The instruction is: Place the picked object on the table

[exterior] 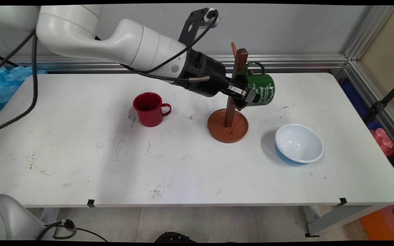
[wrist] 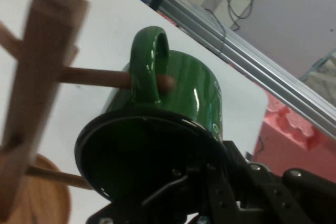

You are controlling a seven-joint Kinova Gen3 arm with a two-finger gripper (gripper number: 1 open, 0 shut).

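**Ana:** Main view first, reading leftward things before rightward ones with the wooden mug tree (exterior: pixel 228 118) as our marker. What is sitting where?

**Ben:** Well to the left of the mug tree, a red mug (exterior: pixel 148 109) is standing upright on the counter (exterior: pixel 80 153). Right at the mug tree, the claw (exterior: pixel 247 95) is reaching in from the left and carrying a green mug (exterior: pixel 260 89), tipped on its side just to the right of the post. Farther right and nearer the camera, a white bowl with a blue outside (exterior: pixel 299 143) is resting on the counter.

**Ana:** How is the claw gripping?

**Ben:** It is pinching the green mug's (wrist: pixel 173 108) rim, one finger seemingly inside the mouth and one outside, so the opening is only as wide as the wall.

**Ana:** And the handle?

**Ben:** In the hand view a peg (wrist: pixel 105 77) of the mug tree is passing through the handle loop, its tip showing on the far side.

**Ana:** Judging from that, what is mattering most?

**Ben:** I'd say keeping the loop in line with the peg and moving along the peg's axis, gently, so the mug tree is not getting tipped sideways.
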